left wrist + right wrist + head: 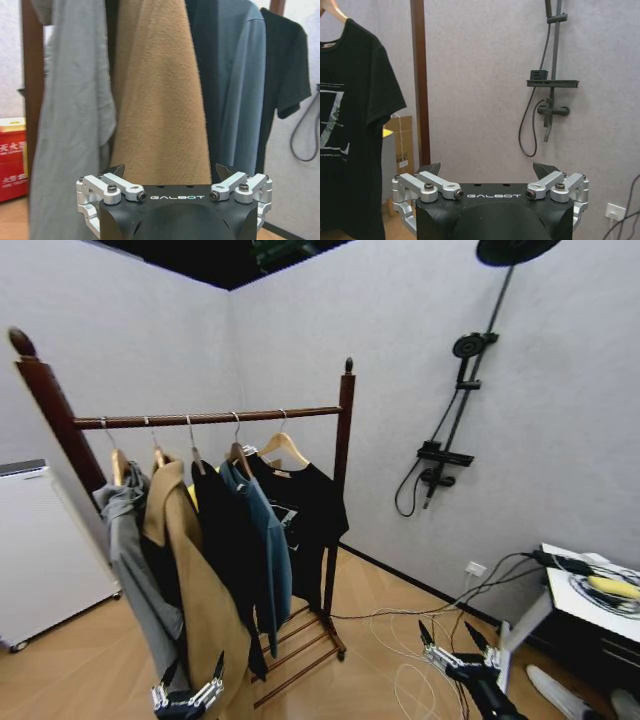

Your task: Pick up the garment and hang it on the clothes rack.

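Garment (305, 505) hangs at clothes rack (343, 440) end; left gripper (187, 695) and right gripper (455, 648) gape empty below.

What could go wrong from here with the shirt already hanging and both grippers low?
The left gripper, open, sits close against the tan coat; lifting it may snag fabric. The right gripper, open, hangs above loose floor cables that might catch. The black T-shirt hangs at the rod's end, where a bump could shift it.

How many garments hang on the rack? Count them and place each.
5, left to right on the rack: grey garment, tan coat, black coat, blue jacket, black T-shirt. More may hide between them.
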You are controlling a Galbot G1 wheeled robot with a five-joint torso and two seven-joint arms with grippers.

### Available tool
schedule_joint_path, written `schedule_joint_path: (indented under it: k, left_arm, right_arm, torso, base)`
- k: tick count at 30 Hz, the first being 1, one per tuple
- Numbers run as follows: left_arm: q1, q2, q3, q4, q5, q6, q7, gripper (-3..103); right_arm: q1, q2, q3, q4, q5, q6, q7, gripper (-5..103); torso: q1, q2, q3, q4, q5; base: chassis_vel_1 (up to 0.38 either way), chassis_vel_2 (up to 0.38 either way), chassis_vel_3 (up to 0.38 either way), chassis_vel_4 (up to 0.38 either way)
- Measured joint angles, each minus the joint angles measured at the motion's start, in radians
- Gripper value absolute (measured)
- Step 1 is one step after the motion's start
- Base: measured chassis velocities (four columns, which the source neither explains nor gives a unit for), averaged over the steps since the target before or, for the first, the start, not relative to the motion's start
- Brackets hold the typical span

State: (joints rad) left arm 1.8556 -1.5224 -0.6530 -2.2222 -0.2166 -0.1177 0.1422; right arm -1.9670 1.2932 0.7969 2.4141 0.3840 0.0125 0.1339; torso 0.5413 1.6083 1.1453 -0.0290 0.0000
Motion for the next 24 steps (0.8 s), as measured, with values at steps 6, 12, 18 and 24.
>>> schedule_joint_path:
  k: [6, 12, 18, 24]
  left_arm:
    - [0.0, 0.0, 0.0, 0.0, 0.0, 0.0, 0.0, 100]
    - [0.0, 0.0, 0.0, 0.0, 0.0, 0.0, 0.0, 100]
    - [0.0, 0.0, 0.0, 0.0, 0.0, 0.0, 0.0, 100]
    - [0.0, 0.0, 0.0, 0.0, 0.0, 0.0, 0.0, 100]
  right_arm:
    - [0.0, 0.0, 0.0, 0.0, 0.001, 0.0, 0.0, 100]
    - [0.0, 0.0, 0.0, 0.0, 0.001, -0.001, 0.0, 100]
    - [0.001, 0.0, 0.0, 0.0, 0.001, -0.001, 0.0, 100]
    - [0.001, 0.0, 0.0, 0.0, 0.001, -0.002, 0.0, 100]
  torso:
    - [0.0, 0.0, 0.0, -0.0002, -0.0001]
    - [0.0, 0.0, 0.0, -0.0006, 0.0]
    - [0.0, 0.0, 0.0, 0.0, -0.0001]
    - [0.0, 0.0, 0.0, 0.0, 0.0]
  base:
    - [-0.09, -0.094, -0.099, -0.089]
    - [-0.088, -0.101, -0.09, -0.082]
    - [-0.015, -0.031, -0.031, -0.012]
    - [0.117, -0.098, -0.086, 0.092]
